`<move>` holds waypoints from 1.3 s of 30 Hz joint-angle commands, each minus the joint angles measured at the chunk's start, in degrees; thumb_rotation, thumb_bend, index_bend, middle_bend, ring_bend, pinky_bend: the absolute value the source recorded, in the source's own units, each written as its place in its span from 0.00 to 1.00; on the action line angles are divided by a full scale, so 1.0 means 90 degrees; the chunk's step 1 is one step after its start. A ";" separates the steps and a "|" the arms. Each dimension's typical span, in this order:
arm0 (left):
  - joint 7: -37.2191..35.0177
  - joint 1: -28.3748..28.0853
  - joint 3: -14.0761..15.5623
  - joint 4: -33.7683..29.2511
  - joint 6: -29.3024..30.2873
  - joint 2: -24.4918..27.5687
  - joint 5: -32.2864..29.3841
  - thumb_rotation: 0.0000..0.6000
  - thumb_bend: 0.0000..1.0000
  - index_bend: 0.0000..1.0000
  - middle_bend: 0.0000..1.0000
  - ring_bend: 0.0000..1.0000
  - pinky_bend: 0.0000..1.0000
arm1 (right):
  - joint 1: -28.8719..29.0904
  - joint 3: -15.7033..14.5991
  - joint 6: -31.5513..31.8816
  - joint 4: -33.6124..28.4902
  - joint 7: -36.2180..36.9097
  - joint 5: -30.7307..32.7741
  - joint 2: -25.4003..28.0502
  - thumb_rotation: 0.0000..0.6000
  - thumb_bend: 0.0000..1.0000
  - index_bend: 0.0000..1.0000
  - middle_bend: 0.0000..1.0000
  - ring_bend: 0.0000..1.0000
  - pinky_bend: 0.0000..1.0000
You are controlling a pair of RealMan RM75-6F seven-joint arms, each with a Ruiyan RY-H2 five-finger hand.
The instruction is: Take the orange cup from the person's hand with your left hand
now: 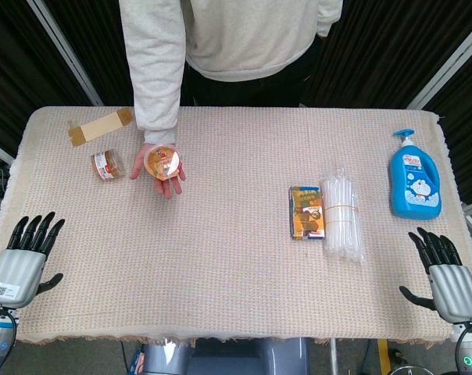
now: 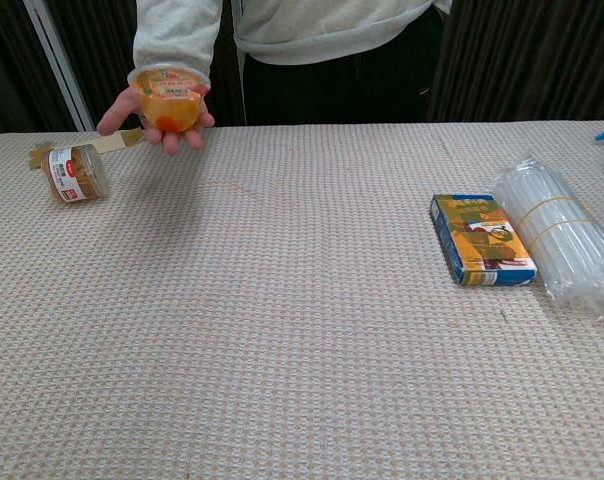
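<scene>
The orange cup point(image 1: 162, 161) point(image 2: 168, 96) is a clear sealed tub of orange fruit. It rests on the person's upturned palm point(image 1: 159, 181) point(image 2: 162, 125), held above the far left of the table. My left hand point(image 1: 23, 260) lies at the near left corner, fingers spread and empty, well short of the cup. My right hand point(image 1: 447, 276) lies at the near right corner, fingers likewise apart with nothing in them. Neither hand shows in the chest view.
A small jar point(image 1: 107, 165) point(image 2: 77, 172) lies on its side left of the cup, with a cardboard strip point(image 1: 100, 126) behind it. A blue and orange box point(image 1: 306, 212) point(image 2: 480, 239), a bundle of clear tubes point(image 1: 341, 215) point(image 2: 562, 228) and a blue pump bottle point(image 1: 413, 177) occupy the right side.
</scene>
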 commanded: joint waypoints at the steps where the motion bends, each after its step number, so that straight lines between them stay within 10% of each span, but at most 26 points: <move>1: -0.0015 0.0005 -0.0007 -0.0003 0.0004 0.0002 -0.0009 1.00 0.15 0.00 0.00 0.00 0.00 | 0.0009 -0.0001 -0.0014 0.0002 -0.0009 -0.0001 -0.0005 1.00 0.10 0.06 0.00 0.00 0.00; 20: 0.0280 -0.0672 -0.0599 -0.0886 -0.0859 0.0448 -0.0697 1.00 0.15 0.00 0.00 0.00 0.00 | 0.0054 0.0004 -0.0112 -0.0041 -0.0140 0.0049 -0.0056 1.00 0.10 0.06 0.00 0.00 0.00; 31: 0.2077 -0.2520 -0.1989 -0.1776 -0.2440 0.0524 -0.3811 1.00 0.18 0.00 0.00 0.00 0.00 | 0.0036 -0.0024 -0.0135 -0.0087 -0.0088 0.0072 0.0009 1.00 0.10 0.06 0.00 0.00 0.00; 39: 0.3905 -0.3979 -0.2184 -0.1444 -0.2450 -0.0134 -0.5798 1.00 0.24 0.01 0.00 0.00 0.03 | 0.0030 -0.0026 -0.0192 -0.0134 0.0039 0.0150 0.0072 1.00 0.10 0.06 0.00 0.00 0.00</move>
